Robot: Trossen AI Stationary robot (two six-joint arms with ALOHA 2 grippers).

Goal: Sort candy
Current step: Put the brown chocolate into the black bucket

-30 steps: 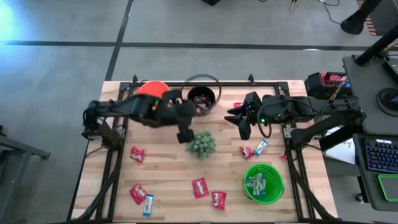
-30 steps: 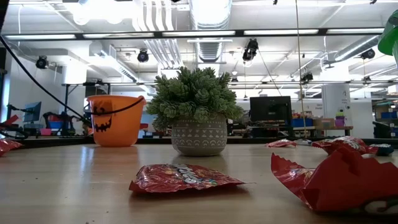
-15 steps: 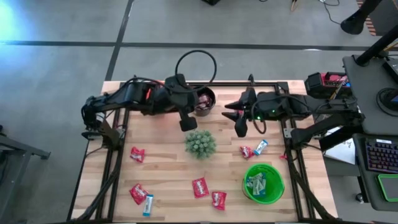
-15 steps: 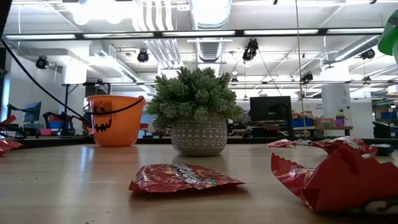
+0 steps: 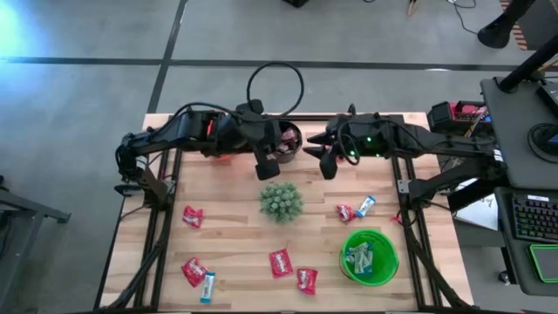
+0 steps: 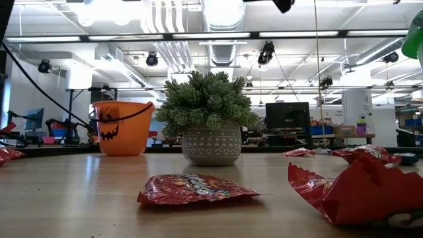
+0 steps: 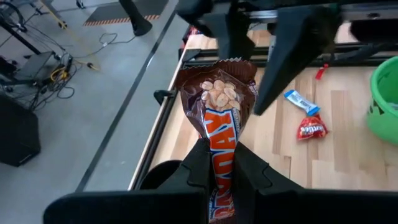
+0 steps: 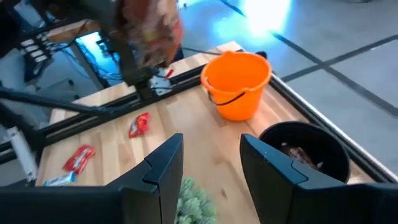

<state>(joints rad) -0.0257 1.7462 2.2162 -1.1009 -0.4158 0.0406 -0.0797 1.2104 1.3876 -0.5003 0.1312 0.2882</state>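
Your left gripper (image 7: 219, 163) had its two dark fingers clamped tight on a dark brown wrapped candy bar with orange lettering (image 7: 221, 118), holding it up at the far side of the table, just beside the black round bucket (image 5: 285, 138). Your right gripper (image 8: 210, 163) hung just right of that bucket with its fingers parted and nothing between them, pointing toward the left one. The orange plastic bucket (image 8: 237, 83) sat left of the black one, mostly under your left arm. The spiky green plant ball in its patterned pot (image 5: 281, 201) stood mid-table, just nearer than both grippers. Red wrapped sweets (image 5: 281, 262) and a light blue and white sweet (image 5: 365, 206) lay scattered nearer, with the green plastic bucket (image 5: 389, 255) near right.
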